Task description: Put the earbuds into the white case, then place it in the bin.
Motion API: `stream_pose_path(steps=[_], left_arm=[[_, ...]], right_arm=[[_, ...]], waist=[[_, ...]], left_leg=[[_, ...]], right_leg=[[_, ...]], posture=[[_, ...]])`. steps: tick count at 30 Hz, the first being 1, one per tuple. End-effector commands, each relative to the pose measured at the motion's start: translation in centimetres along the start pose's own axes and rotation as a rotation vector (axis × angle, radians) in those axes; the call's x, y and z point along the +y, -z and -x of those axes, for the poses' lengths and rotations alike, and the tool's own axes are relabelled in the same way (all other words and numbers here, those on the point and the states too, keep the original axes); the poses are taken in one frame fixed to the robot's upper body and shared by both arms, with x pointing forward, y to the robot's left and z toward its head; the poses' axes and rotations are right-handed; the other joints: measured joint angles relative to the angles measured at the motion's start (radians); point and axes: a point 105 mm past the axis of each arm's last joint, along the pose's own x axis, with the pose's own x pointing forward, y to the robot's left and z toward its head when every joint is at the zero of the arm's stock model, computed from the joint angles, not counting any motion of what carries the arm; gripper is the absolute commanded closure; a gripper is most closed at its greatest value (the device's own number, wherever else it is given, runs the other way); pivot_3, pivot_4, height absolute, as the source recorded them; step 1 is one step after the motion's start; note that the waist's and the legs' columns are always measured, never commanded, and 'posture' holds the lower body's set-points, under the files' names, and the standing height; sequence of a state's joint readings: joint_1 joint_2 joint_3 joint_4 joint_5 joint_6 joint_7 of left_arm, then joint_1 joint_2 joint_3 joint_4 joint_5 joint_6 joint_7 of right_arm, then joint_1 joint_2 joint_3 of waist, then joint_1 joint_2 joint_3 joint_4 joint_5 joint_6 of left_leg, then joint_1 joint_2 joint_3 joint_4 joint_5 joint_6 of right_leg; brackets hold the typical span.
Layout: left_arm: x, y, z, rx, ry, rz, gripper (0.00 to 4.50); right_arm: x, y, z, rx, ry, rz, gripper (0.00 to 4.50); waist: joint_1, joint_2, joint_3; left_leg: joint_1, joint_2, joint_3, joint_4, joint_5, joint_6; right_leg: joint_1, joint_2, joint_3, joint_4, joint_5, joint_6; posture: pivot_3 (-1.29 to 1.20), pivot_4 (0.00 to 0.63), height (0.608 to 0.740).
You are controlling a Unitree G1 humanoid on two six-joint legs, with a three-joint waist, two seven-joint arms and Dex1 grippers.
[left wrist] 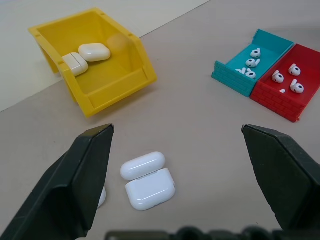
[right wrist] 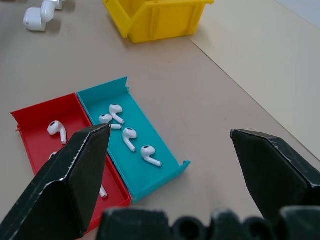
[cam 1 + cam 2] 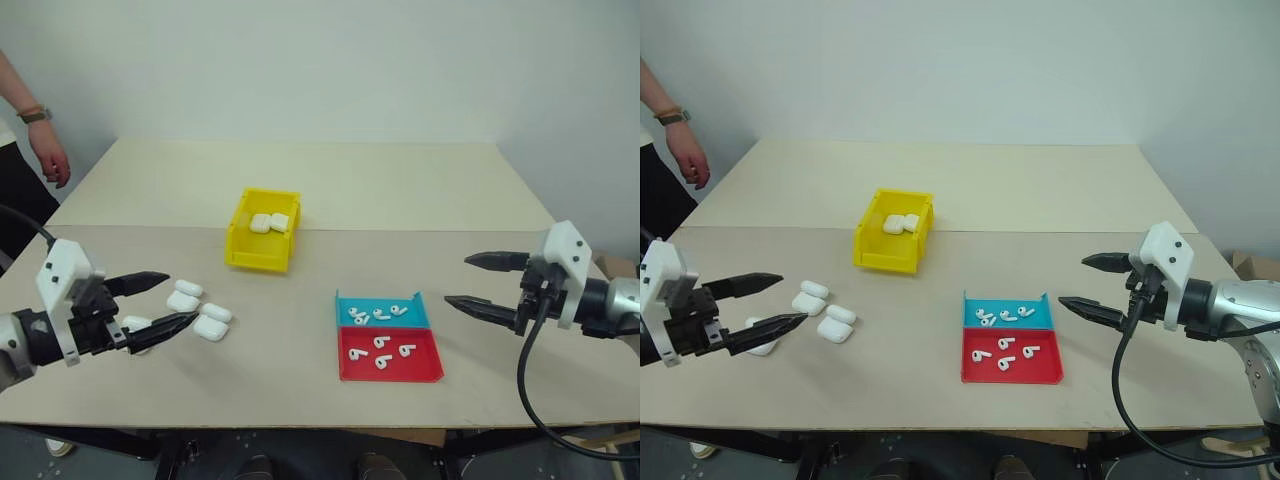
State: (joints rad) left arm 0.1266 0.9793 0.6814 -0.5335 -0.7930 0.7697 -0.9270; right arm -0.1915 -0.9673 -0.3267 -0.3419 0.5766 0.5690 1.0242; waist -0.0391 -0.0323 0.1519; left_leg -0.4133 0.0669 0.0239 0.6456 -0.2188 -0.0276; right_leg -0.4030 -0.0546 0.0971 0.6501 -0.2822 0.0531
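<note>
Leftmost, the left gripper [image 3: 158, 303] hovers over the bench [image 3: 330, 190] with its two black fingers spread wide and nothing between them. The loose white cases [image 3: 197, 309] lie directly ahead of its tips, on the side toward the yellow bin [image 3: 263, 231]; the nearest, a closed white case [image 1: 149, 188], sits between the spread fingers in the left wrist view, its long side running roughly across the gripper's line of reach. This arm is plainly the nearer one for a case. The yellow bin stands beyond the cases, farther from the robot, and already holds two cases.

Right of the bin and nearer the robot lie the teal tray [image 3: 381, 313] and, touching it, the red tray [image 3: 390, 356], both scattered with earbuds [image 2: 132, 136]. The right gripper [image 3: 476, 282] hangs just beyond the trays on the side away from the bin, also wide open and empty, pointing back toward them. It is much the nearer arm for an earbud; the earbuds' stems point in mixed directions, so the approach probably has to be chosen per piece.
</note>
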Motion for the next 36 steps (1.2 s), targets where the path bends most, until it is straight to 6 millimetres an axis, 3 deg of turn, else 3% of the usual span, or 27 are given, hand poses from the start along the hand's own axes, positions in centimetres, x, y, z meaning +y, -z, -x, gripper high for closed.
stream_pose_path(steps=[1,7,14,17,23,31,36], left_arm=[[-0.2,-1.2,0.6,-0.039,0.003,-0.021,0.04],[0.2,-1.1,0.8,-0.002,-0.037,-0.043,0.04],[1.0,-1.7,0.2,0.081,-0.205,-0.191,0.04],[0.9,-1.4,0.3,0.159,-0.195,-0.14,0.04],[1.7,-0.4,0.8,0.507,-0.212,0.049,0.04],[1.8,-1.6,-0.1,0.563,-0.202,0.141,0.04],[3.0,-0.5,2.3,0.762,-0.297,0.168,0.04]], right_arm=[[0.0,-1.3,0.1,-0.034,-0.005,0.032,0.0],[-0.1,-1.3,0.0,-0.04,0.003,0.024,0.0],[-0.7,-1.7,-0.7,-0.047,0.01,0.023,0.0],[-0.7,-1.9,-0.6,-0.053,0.009,0.016,0.0],[-0.3,-1.6,-0.6,-0.063,0.022,-0.023,0.0],[0.5,-1.3,-0.3,-0.051,0.012,-0.053,0.0],[0.7,-1.1,-0.2,-0.04,0.003,-0.067,0.0]], waist=[[0.0,0.0,0.0],[-0.002,0.0,0.0],[-0.001,0.0,0.0],[0.0,0.0,0.0],[0.003,-0.001,0.0],[-0.004,-0.001,0.0],[-0.007,-0.002,0.001]], left_leg=[[0.0,0.0,0.0,0.0,0.0,0.0],[0.0,0.0,0.0,0.0,0.0,0.0],[0.0,0.0,0.0,0.0,0.0,0.0],[0.0,0.0,0.0,0.0,0.0,0.0],[0.0,0.0,-0.002,0.001,0.0,0.0],[0.0,-0.001,-0.002,0.003,0.0,0.0],[0.0,-0.001,-0.002,0.003,0.0,0.0]], right_leg=[[0.0,0.0,0.0,0.0,0.0,0.0],[0.0,0.0,0.0,0.0,0.0,0.0],[0.0,0.0,0.0,0.0,0.0,0.0],[0.0,0.0,0.0,0.0,0.0,0.0],[0.0,0.0,-0.001,0.002,0.0,0.0],[-0.001,0.001,0.0,0.006,-0.001,0.001],[-0.002,0.001,0.001,0.007,-0.001,0.001]], posture=[[0.0,0.15,0.74],[0.0,0.15,0.74],[0.0,0.15,0.74],[0.0,0.15,0.74],[0.0,0.15,0.74],[0.0,0.15,0.74],[0.0,0.15,0.74]])
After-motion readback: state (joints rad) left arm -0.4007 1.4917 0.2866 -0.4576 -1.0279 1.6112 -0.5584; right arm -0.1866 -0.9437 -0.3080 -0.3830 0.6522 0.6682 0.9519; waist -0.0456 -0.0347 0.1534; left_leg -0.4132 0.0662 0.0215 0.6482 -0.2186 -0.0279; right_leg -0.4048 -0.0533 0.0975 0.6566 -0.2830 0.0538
